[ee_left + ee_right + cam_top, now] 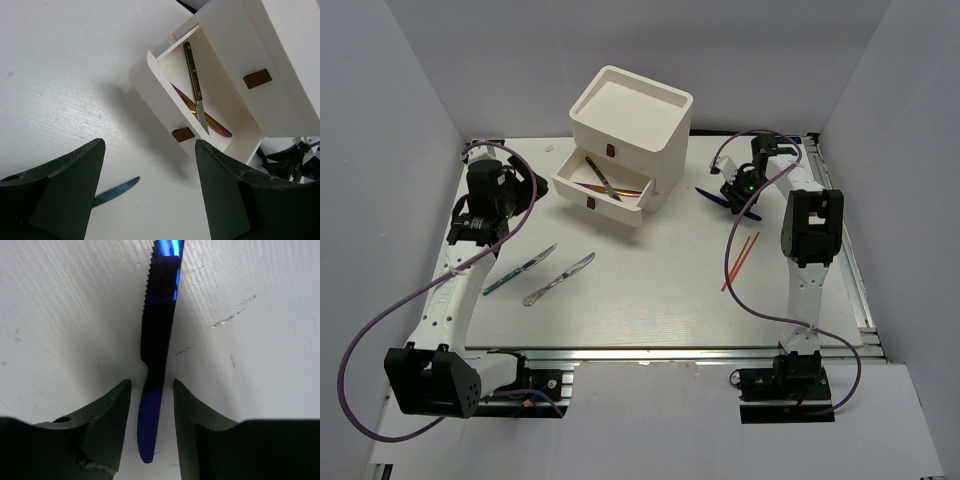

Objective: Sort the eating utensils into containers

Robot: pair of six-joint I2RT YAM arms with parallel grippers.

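Blue knife (157, 340), lying between right claw (151, 386) tips

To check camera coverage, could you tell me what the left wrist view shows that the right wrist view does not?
Only the left wrist: the open drawer holding a silver knife and an iridescent utensil, plus a knife blade on the table near the open left gripper. Only the right wrist: a blue serrated knife lying between the jaws of the closing right gripper. Both: the white table and each gripper's own dark jaws.
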